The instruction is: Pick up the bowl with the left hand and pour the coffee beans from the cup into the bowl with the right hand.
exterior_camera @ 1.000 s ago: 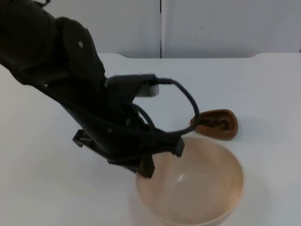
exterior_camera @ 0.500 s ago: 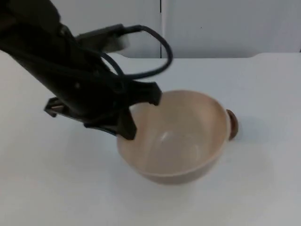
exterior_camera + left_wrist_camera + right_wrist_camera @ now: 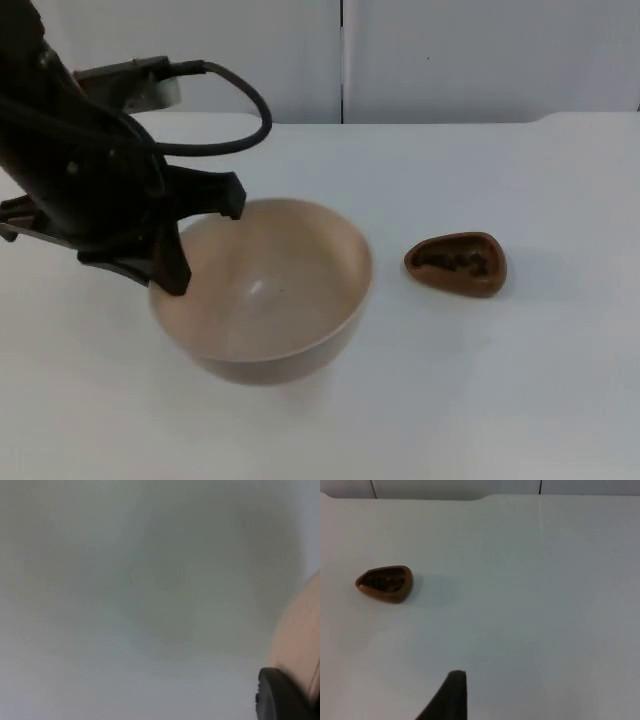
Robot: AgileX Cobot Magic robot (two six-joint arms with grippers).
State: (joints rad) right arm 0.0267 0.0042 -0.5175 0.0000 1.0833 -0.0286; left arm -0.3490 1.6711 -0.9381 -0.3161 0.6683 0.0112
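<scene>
A wide beige bowl [image 3: 270,300] hangs in my left gripper [image 3: 172,258], which is shut on its left rim at the table's left-centre. The bowl is empty inside and seems to be held just above the table. In the left wrist view a strip of the bowl's outer wall [image 3: 299,645] shows beside a black fingertip [image 3: 279,696]. A small brown cup [image 3: 456,264] with dark coffee beans in it stands on the table to the right of the bowl, clear of it. My right gripper [image 3: 452,698] waits well back from the cup [image 3: 385,583].
The white table [image 3: 560,390] runs back to the grey partition wall [image 3: 480,60]. The left arm's black bulk covers the table's left rear. Open table surface lies around the cup on all sides.
The left arm has carried the bowl from the front right, near the cup, toward the left and back. The cup, hidden behind the bowl half a second ago, is in full view again.
</scene>
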